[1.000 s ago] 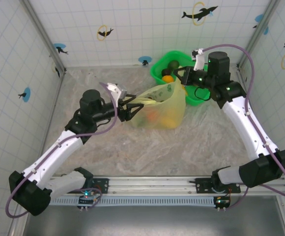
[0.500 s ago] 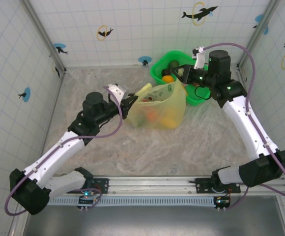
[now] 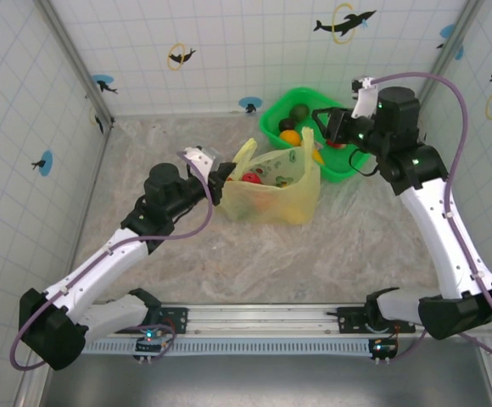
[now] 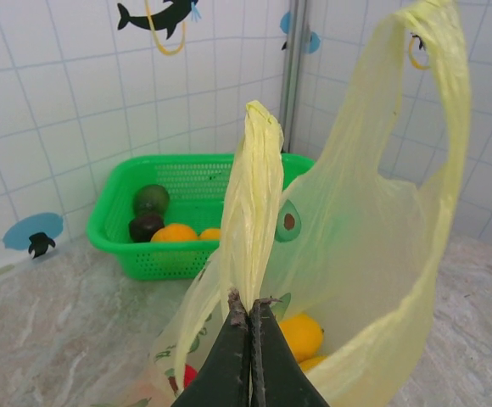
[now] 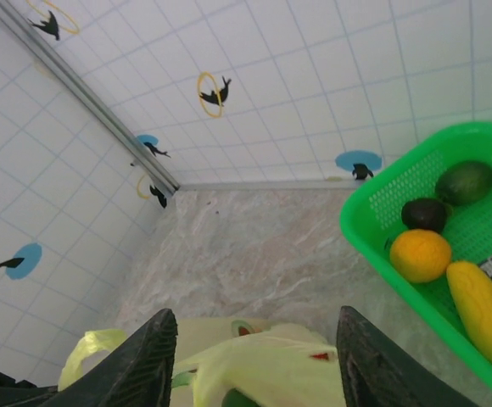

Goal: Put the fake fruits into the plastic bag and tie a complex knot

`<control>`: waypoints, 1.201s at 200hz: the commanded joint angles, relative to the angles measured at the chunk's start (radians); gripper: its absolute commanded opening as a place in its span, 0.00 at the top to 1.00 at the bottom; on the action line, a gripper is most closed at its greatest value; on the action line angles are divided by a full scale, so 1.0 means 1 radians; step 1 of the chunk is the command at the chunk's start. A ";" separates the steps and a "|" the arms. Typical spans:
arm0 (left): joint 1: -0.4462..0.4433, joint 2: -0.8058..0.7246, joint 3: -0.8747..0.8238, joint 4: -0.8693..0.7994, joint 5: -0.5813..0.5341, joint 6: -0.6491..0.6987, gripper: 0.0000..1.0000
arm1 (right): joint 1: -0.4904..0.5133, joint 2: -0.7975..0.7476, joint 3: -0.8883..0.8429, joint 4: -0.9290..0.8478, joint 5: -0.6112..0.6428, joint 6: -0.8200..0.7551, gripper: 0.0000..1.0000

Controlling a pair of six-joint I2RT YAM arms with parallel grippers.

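Plastic bag point(image 3: 273, 193) holding fake fruits point(image 4: 300, 334), left jaws pinching 1 handle strip point(image 4: 251, 195), right jaws spread above green basket point(image 4: 157, 264)

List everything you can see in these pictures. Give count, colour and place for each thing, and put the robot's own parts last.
plastic bag: one, pale yellow-green, mid-table, mouth open
handle strip: one, pale yellow, standing up from the bag's left side
fruits in the bag: at least two, one yellow and one red; the rest are blurred by the plastic
basket: one, bright green, back right of the table
fruits in the basket: four clear, orange, dark green, near-black and long yellow
table: one, marbled grey-beige
walls: white tiles with dolphin stickers
left claw: shut on the handle strip
right claw: open, above the bag's rim near the basket
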 commanded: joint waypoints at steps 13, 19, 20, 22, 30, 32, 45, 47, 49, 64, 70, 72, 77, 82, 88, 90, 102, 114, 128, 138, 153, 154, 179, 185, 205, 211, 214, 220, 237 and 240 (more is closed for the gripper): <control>-0.003 -0.008 -0.011 0.061 -0.027 -0.042 1.00 | 0.138 -0.025 0.067 -0.040 0.151 -0.117 0.42; -0.003 -0.010 -0.011 0.065 -0.027 -0.044 1.00 | 0.175 -0.027 0.073 -0.032 0.194 -0.137 0.41; -0.004 -0.010 -0.011 0.065 -0.027 -0.045 1.00 | 0.180 -0.028 0.073 -0.031 0.198 -0.141 0.40; -0.004 -0.010 -0.010 0.065 -0.026 -0.044 1.00 | 0.190 -0.027 0.074 -0.028 0.205 -0.145 0.40; -0.004 -0.009 -0.007 0.064 -0.023 -0.046 1.00 | 0.219 -0.014 0.100 -0.029 0.210 -0.151 0.40; -0.004 -0.008 -0.006 0.062 -0.023 -0.046 1.00 | 0.224 -0.008 0.110 -0.030 0.206 -0.153 0.40; -0.003 -0.003 -0.001 0.058 -0.020 -0.047 1.00 | 0.264 0.056 0.180 -0.066 0.159 -0.158 0.40; -0.003 -0.003 -0.002 0.058 -0.020 -0.047 1.00 | 0.270 0.066 0.194 -0.075 0.155 -0.160 0.40; -0.003 -0.003 -0.002 0.057 -0.020 -0.048 1.00 | 0.278 0.079 0.207 -0.082 0.152 -0.161 0.40; -0.003 0.001 -0.001 0.058 -0.017 -0.053 1.00 | 0.336 0.163 0.282 -0.116 0.119 -0.181 0.40; -0.003 0.000 -0.003 0.058 -0.017 -0.055 1.00 | 0.348 0.195 0.306 -0.125 0.090 -0.183 0.39; -0.003 0.000 -0.002 0.058 -0.016 -0.056 1.00 | 0.350 0.206 0.313 -0.128 0.078 -0.183 0.39; -0.004 0.000 -0.003 0.058 -0.015 -0.058 1.00 | 0.358 0.229 0.330 -0.134 0.059 -0.182 0.39; -0.004 0.000 -0.002 0.058 -0.014 -0.060 1.00 | 0.366 0.256 0.345 -0.140 0.049 -0.184 0.38; -0.003 -0.001 -0.002 0.058 -0.014 -0.061 1.00 | 0.374 0.282 0.361 -0.146 0.041 -0.189 0.38; -0.003 -0.001 -0.004 0.058 -0.014 -0.062 1.00 | 0.375 0.290 0.365 -0.147 0.038 -0.189 0.38; -0.004 -0.003 -0.004 0.056 -0.014 -0.061 1.00 | 0.377 0.325 0.374 -0.143 0.041 -0.182 0.37; -0.003 -0.003 -0.001 0.054 -0.015 -0.062 1.00 | 0.377 0.347 0.373 -0.135 0.042 -0.171 0.36; -0.003 -0.004 0.000 0.053 -0.014 -0.065 1.00 | 0.372 0.362 0.363 -0.122 0.050 -0.152 0.34; -0.003 -0.003 0.001 0.053 -0.014 -0.065 1.00 | 0.366 0.369 0.351 -0.110 0.034 -0.137 0.33; -0.003 -0.003 0.004 0.052 -0.012 -0.063 1.00 | 0.349 0.373 0.324 -0.082 -0.010 -0.111 0.33; -0.003 -0.002 0.006 0.052 -0.011 -0.063 1.00 | 0.348 0.372 0.323 -0.080 -0.014 -0.108 0.33; -0.003 0.000 0.010 0.051 -0.011 -0.061 1.00 | 0.307 0.358 0.248 -0.018 -0.161 -0.034 0.33; -0.003 0.000 0.012 0.051 -0.011 -0.061 1.00 | 0.298 0.347 0.222 0.001 -0.179 -0.018 0.33; -0.004 -0.001 0.012 0.052 -0.007 -0.066 1.00 | 0.275 0.308 0.138 0.064 -0.202 0.011 0.33; -0.003 -0.001 0.013 0.053 -0.006 -0.066 1.00 | 0.268 0.299 0.120 0.075 -0.204 0.014 0.33; -0.003 0.000 0.014 0.053 -0.005 -0.067 1.00 | 0.265 0.296 0.112 0.079 -0.207 0.016 0.33; -0.004 0.000 0.014 0.053 -0.004 -0.067 1.00 | 0.257 0.290 0.096 0.092 -0.215 0.024 0.33; -0.004 0.002 0.016 0.053 -0.001 -0.068 1.00 | 0.251 0.283 0.067 0.122 -0.238 0.039 0.34; -0.003 0.002 0.017 0.053 -0.001 -0.068 1.00 | 0.251 0.281 0.064 0.127 -0.241 0.039 0.34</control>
